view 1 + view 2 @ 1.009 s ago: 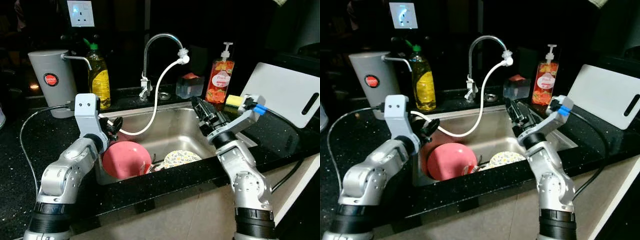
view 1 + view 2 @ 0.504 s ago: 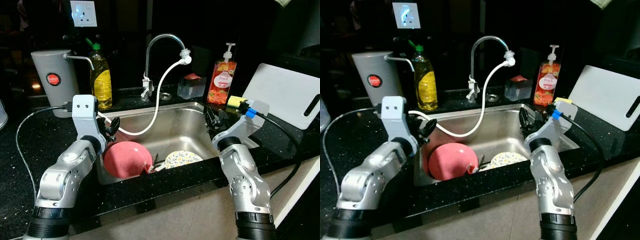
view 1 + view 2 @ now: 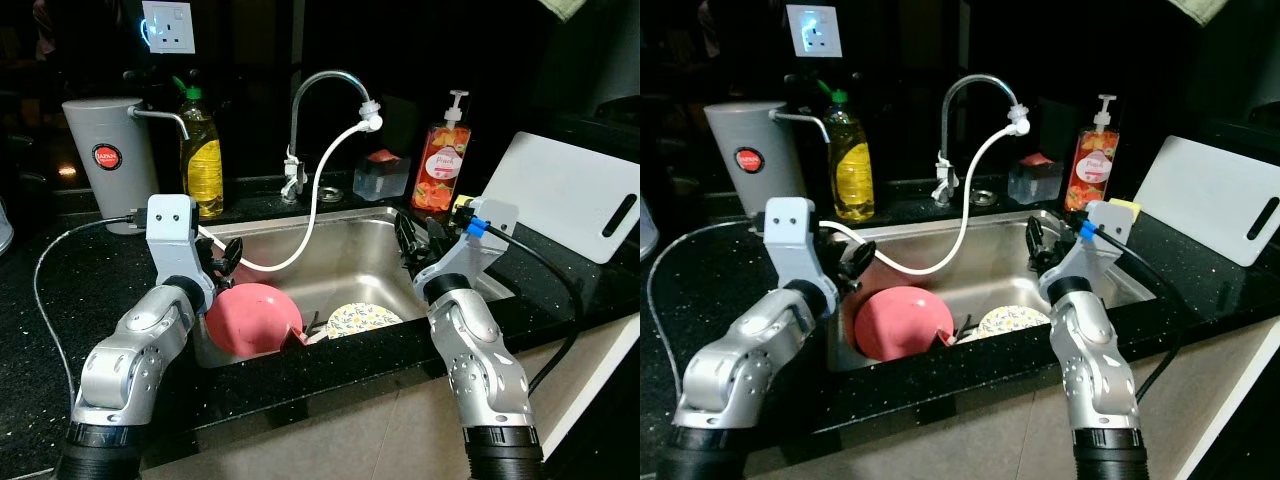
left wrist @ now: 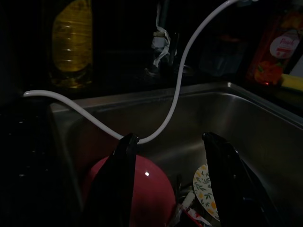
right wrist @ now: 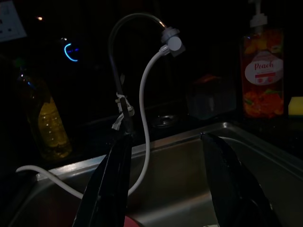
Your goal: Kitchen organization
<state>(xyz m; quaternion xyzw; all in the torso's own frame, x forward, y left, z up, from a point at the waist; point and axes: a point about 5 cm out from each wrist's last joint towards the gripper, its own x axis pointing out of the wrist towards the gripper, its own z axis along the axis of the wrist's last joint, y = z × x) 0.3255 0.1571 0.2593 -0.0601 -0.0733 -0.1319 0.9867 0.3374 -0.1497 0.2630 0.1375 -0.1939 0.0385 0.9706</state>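
A steel sink (image 3: 350, 245) holds a pink bowl (image 3: 252, 318) at its left end. A floral plate (image 3: 362, 318) lies next to the bowl, with some utensils between them. My left gripper (image 3: 226, 266) hovers at the sink's left rim, just above the bowl, open and empty. In the left wrist view its fingers (image 4: 120, 179) frame the bowl (image 4: 142, 189) and the white hose (image 4: 175, 109). My right gripper (image 3: 420, 240) hangs over the sink's right side, open, holding nothing. The right wrist view looks along it toward the faucet (image 5: 118, 56).
A curved faucet (image 3: 325, 80) with a white hose stands behind the sink. A yellow dish soap bottle (image 3: 201, 150) and a grey water filter are at the back left. Peach soap (image 3: 441, 165), a yellow sponge (image 3: 462, 203) and a white cutting board (image 3: 565, 195) are on the right.
My right arm has pulled in and swung a little left, with its gripper still above the sink's right side. The left arm has stayed almost where it was.
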